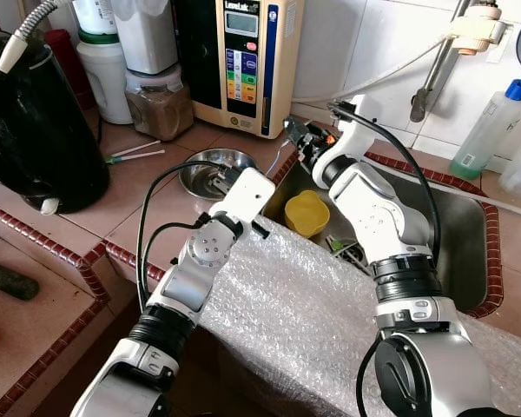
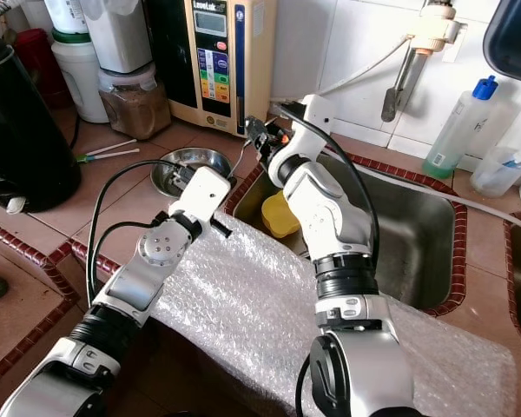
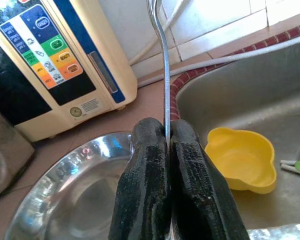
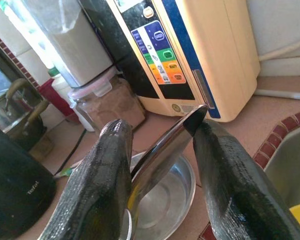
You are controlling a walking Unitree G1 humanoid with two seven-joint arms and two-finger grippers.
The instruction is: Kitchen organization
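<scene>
Left eye view, tiled counter (image 1: 139,195), steel sink (image 1: 456,226)

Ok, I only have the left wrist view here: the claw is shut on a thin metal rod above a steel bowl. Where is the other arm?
Observer: The right claw is at the far left corner of the sink, beside the steel bowl.
Operator: Is it anywhere near my metal rod?
Observer: Its wrist view has a shiny metal spoon head close in front of it, above the same bowl. I cannot tell whether that is your rod.
Operator: What is on the counter to the left of the bowl?
Observer: A black kettle stands there on the counter.
</scene>
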